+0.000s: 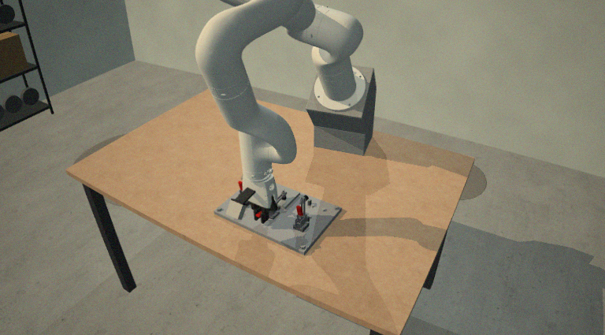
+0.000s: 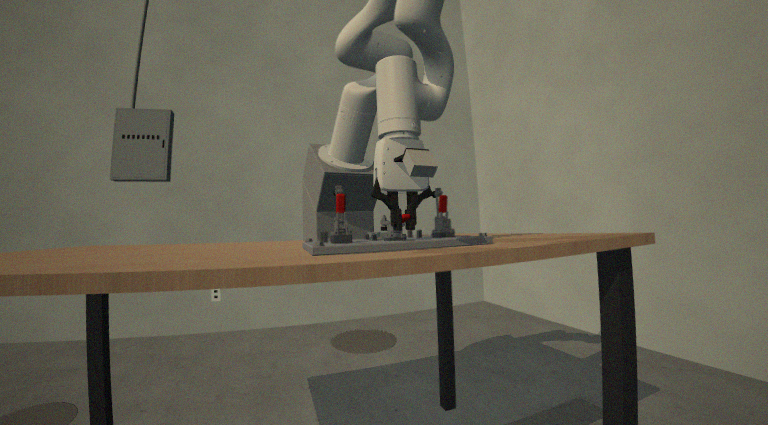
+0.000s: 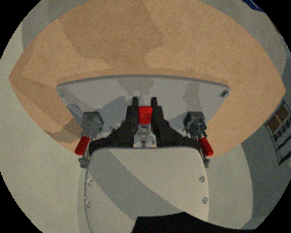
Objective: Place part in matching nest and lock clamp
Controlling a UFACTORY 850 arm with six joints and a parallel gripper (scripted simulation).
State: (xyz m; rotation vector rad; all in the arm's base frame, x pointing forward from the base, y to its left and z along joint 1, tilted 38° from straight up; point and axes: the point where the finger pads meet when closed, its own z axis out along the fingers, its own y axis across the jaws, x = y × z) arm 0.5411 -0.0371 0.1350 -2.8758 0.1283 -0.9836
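Upright red clamp handles (image 2: pixel 339 203) (image 2: pixel 442 203) flanking fingers (image 2: pixel 394 209), narrow gaps between

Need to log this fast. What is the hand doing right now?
Hand: closed on the middle clamp's red handle, low over the fixture plate.

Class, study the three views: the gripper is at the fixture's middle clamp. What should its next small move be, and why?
Probably swing the middle clamp handle further down. The gripper is shut on its red grip, which sits far lower than the two outer handles standing upright. Whether it has passed dead centre cannot be told.
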